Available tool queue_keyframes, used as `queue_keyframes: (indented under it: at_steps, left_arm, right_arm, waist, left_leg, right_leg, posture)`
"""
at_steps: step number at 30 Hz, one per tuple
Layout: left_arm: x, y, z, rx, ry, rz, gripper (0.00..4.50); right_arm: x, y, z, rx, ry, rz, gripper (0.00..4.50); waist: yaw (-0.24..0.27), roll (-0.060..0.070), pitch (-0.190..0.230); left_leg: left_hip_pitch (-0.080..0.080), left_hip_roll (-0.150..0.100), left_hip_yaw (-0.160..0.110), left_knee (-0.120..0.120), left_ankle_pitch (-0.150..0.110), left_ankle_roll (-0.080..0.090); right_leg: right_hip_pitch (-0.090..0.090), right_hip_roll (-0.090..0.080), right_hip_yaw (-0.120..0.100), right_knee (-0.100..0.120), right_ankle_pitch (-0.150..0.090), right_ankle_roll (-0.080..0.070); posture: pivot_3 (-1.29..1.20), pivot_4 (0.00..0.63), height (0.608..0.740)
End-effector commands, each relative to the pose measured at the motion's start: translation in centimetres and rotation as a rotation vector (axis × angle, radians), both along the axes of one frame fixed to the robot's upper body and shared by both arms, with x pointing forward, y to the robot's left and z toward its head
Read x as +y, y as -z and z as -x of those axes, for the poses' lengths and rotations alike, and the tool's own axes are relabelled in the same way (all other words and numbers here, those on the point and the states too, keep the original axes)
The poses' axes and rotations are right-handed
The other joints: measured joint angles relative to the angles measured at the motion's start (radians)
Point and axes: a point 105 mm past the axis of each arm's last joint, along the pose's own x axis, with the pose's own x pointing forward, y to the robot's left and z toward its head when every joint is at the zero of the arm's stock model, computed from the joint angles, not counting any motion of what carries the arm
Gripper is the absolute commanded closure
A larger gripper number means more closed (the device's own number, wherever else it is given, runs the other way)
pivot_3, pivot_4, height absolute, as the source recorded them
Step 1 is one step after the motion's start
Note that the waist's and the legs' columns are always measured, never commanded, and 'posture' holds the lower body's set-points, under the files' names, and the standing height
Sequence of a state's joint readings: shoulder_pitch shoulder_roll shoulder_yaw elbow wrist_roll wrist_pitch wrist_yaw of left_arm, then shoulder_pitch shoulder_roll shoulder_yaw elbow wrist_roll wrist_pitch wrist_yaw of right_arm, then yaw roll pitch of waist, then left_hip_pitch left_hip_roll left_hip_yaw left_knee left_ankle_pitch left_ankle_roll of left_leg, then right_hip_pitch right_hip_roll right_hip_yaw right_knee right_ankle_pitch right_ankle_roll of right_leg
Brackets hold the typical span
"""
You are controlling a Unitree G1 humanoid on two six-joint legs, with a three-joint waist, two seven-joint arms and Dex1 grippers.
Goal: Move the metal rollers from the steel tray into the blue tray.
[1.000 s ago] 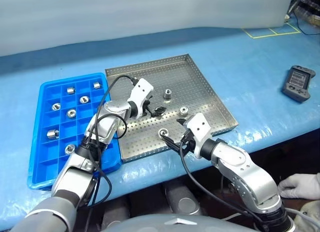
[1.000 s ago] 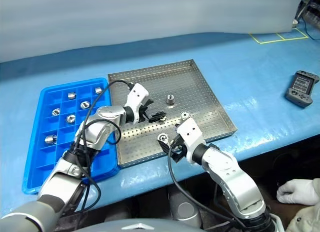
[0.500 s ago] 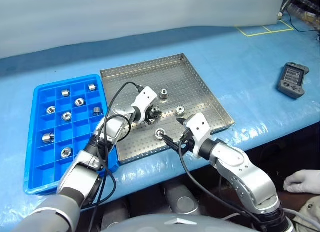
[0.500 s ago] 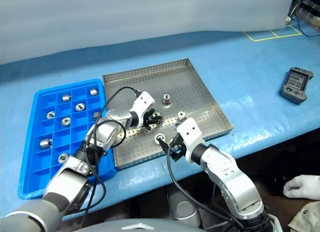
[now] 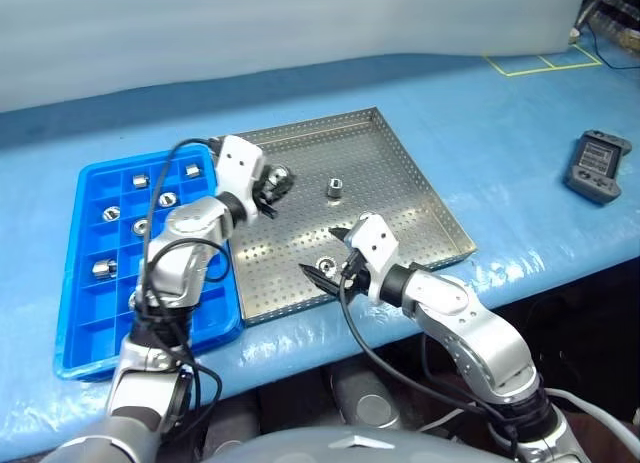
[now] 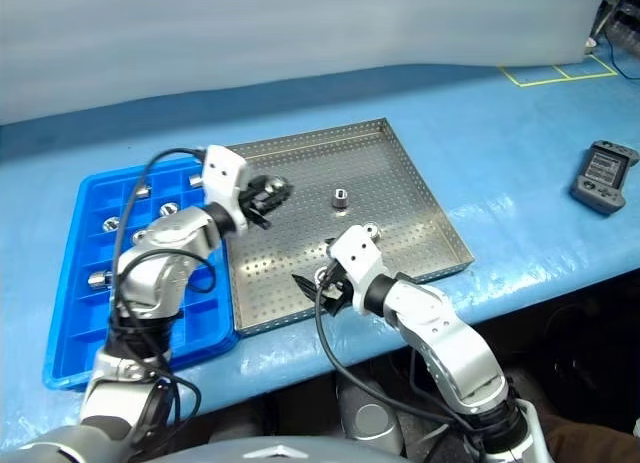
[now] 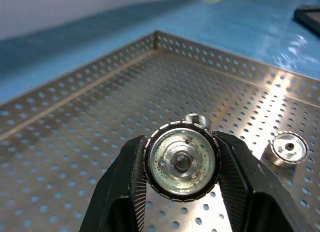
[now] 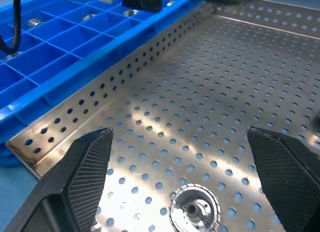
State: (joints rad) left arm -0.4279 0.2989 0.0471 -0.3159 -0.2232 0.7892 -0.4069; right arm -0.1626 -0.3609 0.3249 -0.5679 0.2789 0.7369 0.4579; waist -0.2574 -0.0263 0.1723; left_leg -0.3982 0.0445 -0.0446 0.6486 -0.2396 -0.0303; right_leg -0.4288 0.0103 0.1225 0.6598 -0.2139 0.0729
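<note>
The steel tray (image 5: 400,153) lies mid-table, with the blue tray (image 5: 90,313) to its left. My left gripper (image 5: 272,183) hangs above the steel tray's left part, near the blue tray, shut on a metal roller (image 7: 181,161). My right gripper (image 5: 322,253) is open just above the steel tray's front part. Its fingers (image 8: 80,182) stand either side of another roller (image 8: 194,208) that lies on the perforated floor. Two more rollers rest in the steel tray (image 5: 336,189) (image 6: 371,228). Several rollers sit in the blue tray's compartments (image 5: 104,268).
A black hand-held controller (image 5: 598,165) lies on the blue table at the right. Yellow tape lines (image 5: 540,63) mark the far right corner. A pale wall runs behind the table, whose front edge is close to the steel tray's near rim.
My left gripper shut on a roller in the steel tray and carried it up and left toward the blue tray. My right gripper shifted slightly left over the front roller.
</note>
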Motion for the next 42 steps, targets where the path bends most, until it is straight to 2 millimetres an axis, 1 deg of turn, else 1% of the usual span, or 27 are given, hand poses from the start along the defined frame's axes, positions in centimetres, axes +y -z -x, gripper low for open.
queue_keyframes:
  at_steps: [1,3,6,10,13,14,17,22,25,28,31,32,33,35,37,39,40,41,42]
  left_arm:
    - [3.2,-2.8,2.3,-0.105,-0.099,-0.029,2.82]
    - [4.7,-3.2,3.7,-0.123,-0.157,-0.065,2.82]
    - [6.8,-2.9,5.9,-0.107,-0.251,-0.101,2.82]
    - [8.0,-1.8,8.7,-0.058,-0.334,-0.137,2.82]
    - [8.6,-1.2,10.5,-0.027,-0.403,-0.113,2.82]
    - [8.9,-0.8,10.9,-0.011,-0.426,-0.119,2.82]
    - [9.8,1.5,12.5,0.077,-0.52,-0.131,2.82]
    - [10.8,4.2,14.1,0.186,-0.62,-0.135,2.82]
    - [11.5,5.5,14.8,0.238,-0.667,-0.132,2.82]
    - [11.9,6.7,15.2,0.282,-0.69,-0.118,2.82]
    - [12.0,7.3,15.1,0.307,-0.689,-0.088,2.82]
    - [12.0,7.4,14.9,0.31,-0.688,-0.085,2.26]
    - [12.0,7.5,14.8,0.313,-0.687,-0.08,2.08]
    - [11.9,7.5,14.5,0.313,-0.68,-0.073,1.55]
    - [11.7,7.3,14.1,0.301,-0.66,-0.068,0.83]
    - [11.1,6.6,13.2,0.261,-0.626,-0.052,0.15]
    - [11.0,6.3,12.9,0.247,-0.617,-0.047,0.04]
    - [10.8,6.1,12.7,0.232,-0.61,-0.041,0.04]
    - [10.5,5.3,12.0,0.181,-0.592,-0.022,0.04]
  right_arm:
    - [2.1,-1.3,0.1,-0.049,-0.114,-0.034,0.0]
    - [3.1,-1.5,0.1,-0.06,-0.173,-0.035,0.0]
    - [4.8,-1.9,0.4,-0.074,-0.265,-0.043,0.0]
    - [6.2,-1.9,0.8,-0.082,-0.35,-0.045,0.0]
    - [6.8,-1.9,1.1,-0.081,-0.395,-0.05,0.0]
    - [7.0,-1.9,1.2,-0.079,-0.405,-0.052,0.0]
    - [7.6,-1.8,1.5,-0.07,-0.442,-0.061,0.0]
    - [7.8,-1.5,1.9,-0.059,-0.471,-0.06,0.0]
    - [7.8,-1.5,1.9,-0.057,-0.469,-0.059,0.0]
    - [7.6,-1.4,1.8,-0.053,-0.456,-0.06,0.0]
    - [7.4,-1.4,1.9,-0.051,-0.447,-0.061,0.0]
    - [7.4,-1.4,1.9,-0.05,-0.443,-0.061,0.0]
    - [7.3,-1.4,1.8,-0.05,-0.434,-0.063,0.0]
    - [7.1,-1.4,1.8,-0.05,-0.42,-0.065,0.0]
    - [6.8,-1.4,1.7,-0.05,-0.404,-0.066,0.0]
    - [6.3,-1.4,1.4,-0.052,-0.369,-0.064,0.0]
    - [6.1,-1.4,1.3,-0.052,-0.357,-0.063,0.0]
    - [5.9,-1.4,1.2,-0.053,-0.348,-0.063,0.0]
    - [5.4,-1.5,0.9,-0.055,-0.317,-0.064,0.0]
  waist:
    - [0.018,0.0,0.0]
    - [0.041,0.0,0.0]
    - [0.089,0.0,0.0]
    - [0.142,-0.001,0.0]
    - [0.184,-0.001,0.0]
    - [0.196,-0.001,0.0]
    - [0.212,-0.001,0.0]
    - [0.234,-0.001,0.0]
    - [0.238,-0.001,0.0]
    - [0.239,-0.001,0.0]
    - [0.238,-0.001,0.0]
    - [0.237,-0.001,0.0]
    - [0.236,-0.001,0.0]
    - [0.233,-0.001,0.0]
    - [0.229,-0.001,0.0]
    - [0.226,-0.001,0.0]
    - [0.225,-0.001,0.0]
    - [0.222,-0.001,0.0]
    - [0.22,-0.001,0.0]
  left_leg:
    - [0.0,0.0,0.0,0.0,0.0,0.0]
    - [0.0,0.0,0.0,0.0,0.0,0.0]
    - [-0.001,0.0,0.0,0.0,0.0,0.0]
    - [-0.001,0.0,0.0,0.0,0.0,0.0]
    - [-0.001,0.0,-0.001,0.001,0.0,0.0]
    - [-0.001,0.0,-0.001,0.002,0.0,0.0]
    - [0.0,0.0,0.0,0.002,0.0,-0.001]
    - [0.002,0.001,-0.001,0.002,0.0,-0.001]
    - [0.002,0.001,0.0,0.002,0.0,-0.001]
    - [0.001,0.001,0.0,0.002,0.0,-0.001]
    - [0.001,0.001,0.0,0.002,0.0,-0.001]
    - [0.001,0.001,0.0,0.002,0.0,-0.001]
    - [0.002,0.001,0.0,0.002,0.0,-0.001]
    - [0.001,0.001,0.0,0.002,0.0,-0.001]
    - [0.001,0.001,0.001,0.002,0.0,-0.001]
    - [0.001,0.001,0.001,0.002,0.0,-0.001]
    - [0.001,0.001,0.001,0.002,0.0,-0.001]
    - [0.001,0.001,0.0,0.002,0.0,-0.001]
    - [0.001,0.001,0.001,0.002,0.0,-0.001]
  right_leg:
    - [0.0,0.0,0.0,0.0,0.0,0.0]
    - [0.0,0.0,0.0,0.0,0.0,0.0]
    - [0.0,0.0,-0.001,0.0,0.0,-0.001]
    - [0.0,-0.001,-0.002,-0.001,0.0,-0.001]
    - [0.0,-0.001,-0.002,-0.001,0.0,-0.001]
    - [0.0,-0.001,-0.003,-0.001,-0.001,-0.001]
    - [0.001,-0.002,-0.003,-0.001,-0.003,-0.006]
    - [0.002,-0.001,-0.003,0.0,-0.005,-0.009]
    - [0.002,-0.001,-0.003,0.0,-0.005,-0.01]
    - [0.001,-0.001,-0.003,0.0,-0.005,-0.01]
    - [0.001,-0.001,-0.003,0.0,-0.005,-0.01]
    - [0.001,-0.001,-0.003,0.0,-0.005,-0.01]
    - [0.001,-0.001,-0.003,0.0,-0.005,-0.01]
    - [0.001,-0.001,-0.003,0.0,-0.005,-0.01]
    - [0.001,-0.001,-0.003,0.0,-0.005,-0.01]
    - [0.001,-0.001,-0.003,0.0,-0.005,-0.01]
    - [0.001,-0.001,-0.003,0.0,-0.005,-0.01]
    - [0.001,-0.001,-0.003,0.0,-0.005,-0.01]
    - [0.001,-0.001,-0.003,0.0,-0.005,-0.01]
  posture:
    - [-0.06,0.15,0.74]
    - [-0.03,0.15,0.74]
    - [0.02,0.15,0.74]
    - [0.08,0.15,0.74]
    - [0.11,0.15,0.74]
    - [0.13,0.15,0.74]
    - [0.16,0.15,0.74]
    - [0.17,0.15,0.74]
    - [0.15,0.15,0.74]
    - [0.13,0.15,0.74]
    - [0.12,0.15,0.74]
    - [0.11,0.15,0.74]
    - [0.1,0.15,0.74]
    - [0.09,0.15,0.74]
    - [0.08,0.15,0.74]
    - [0.06,0.15,0.74]
    - [0.06,0.15,0.74]
    - [0.06,0.15,0.74]
    - [0.04,0.15,0.74]
